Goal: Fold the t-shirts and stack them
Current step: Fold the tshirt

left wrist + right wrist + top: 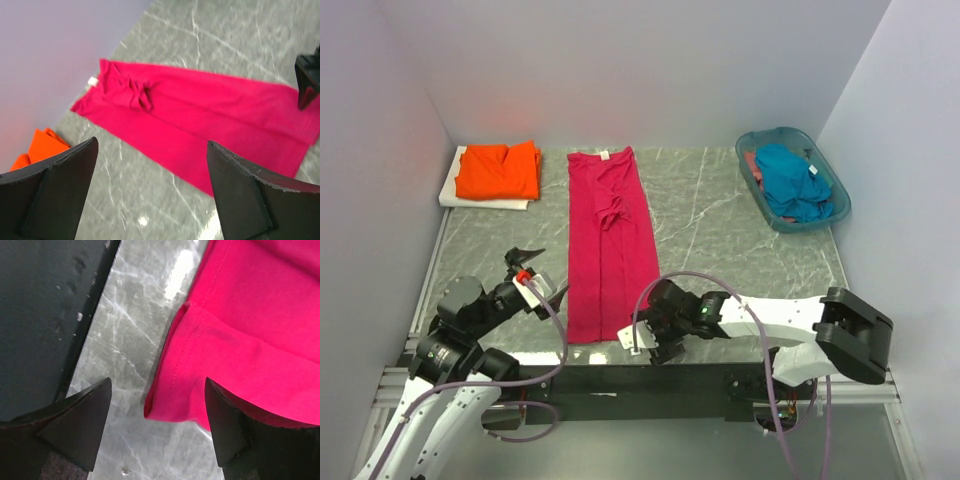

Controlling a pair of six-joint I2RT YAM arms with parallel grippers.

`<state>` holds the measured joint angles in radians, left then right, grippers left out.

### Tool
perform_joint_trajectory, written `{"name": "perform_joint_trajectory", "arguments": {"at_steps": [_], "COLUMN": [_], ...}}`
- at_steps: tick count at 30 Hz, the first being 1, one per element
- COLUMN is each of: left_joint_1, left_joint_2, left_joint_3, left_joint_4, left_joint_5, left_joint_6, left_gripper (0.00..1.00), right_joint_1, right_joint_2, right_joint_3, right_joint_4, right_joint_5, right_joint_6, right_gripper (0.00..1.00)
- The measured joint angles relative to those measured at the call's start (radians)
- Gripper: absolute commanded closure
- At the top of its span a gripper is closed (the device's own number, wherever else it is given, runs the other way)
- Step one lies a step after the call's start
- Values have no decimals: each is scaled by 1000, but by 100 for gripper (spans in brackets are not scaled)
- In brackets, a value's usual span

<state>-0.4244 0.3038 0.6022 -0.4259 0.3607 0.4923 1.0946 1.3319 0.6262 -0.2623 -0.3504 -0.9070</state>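
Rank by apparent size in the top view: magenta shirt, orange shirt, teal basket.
1. magenta shirt: clearly largest, laid out long.
2. teal basket.
3. orange shirt: folded, clearly smaller than the basket.

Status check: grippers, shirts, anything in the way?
Both open, empty: left gripper beside magenta shirt, right gripper at its near hem corner. Magenta shirt a long strip, flat. Orange shirt folded far left; teal shirt in basket. Path clear.

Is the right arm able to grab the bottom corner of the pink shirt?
Probably yes. The right gripper is open at the near corner of the magenta-red t-shirt, and nothing lies between them on the table.
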Motion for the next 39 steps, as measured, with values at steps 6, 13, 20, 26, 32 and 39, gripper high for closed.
{"name": "perform_joint_trajectory", "arguments": {"at_steps": [6, 13, 20, 26, 32, 39], "left_joint_1": [0, -1, -55, -125, -226, -381], "left_joint_2": [-7, -17, 27, 115, 179, 330], "left_joint_3": [-3, -27, -60, -89, -132, -159], "left_joint_4": [-83, -97, -123, -165, -162, -161], "left_joint_5": [12, 39, 30, 49, 73, 49], "left_joint_6": [20, 14, 125, 200, 242, 259], "left_gripper": [1, 2, 12, 27, 28, 30], "right_joint_1": [45, 55, 55, 40, -31, -82], "right_joint_2": [56, 103, 137, 138, 103, 64], "right_joint_3": [8, 29, 43, 45, 47, 89], "right_joint_4": [38, 76, 88, 85, 41, -2], "right_joint_5": [84, 155, 201, 190, 110, 1], "right_joint_6": [16, 38, 54, 60, 81, 107], "right_gripper": [29, 53, 81, 100, 100, 100]}}
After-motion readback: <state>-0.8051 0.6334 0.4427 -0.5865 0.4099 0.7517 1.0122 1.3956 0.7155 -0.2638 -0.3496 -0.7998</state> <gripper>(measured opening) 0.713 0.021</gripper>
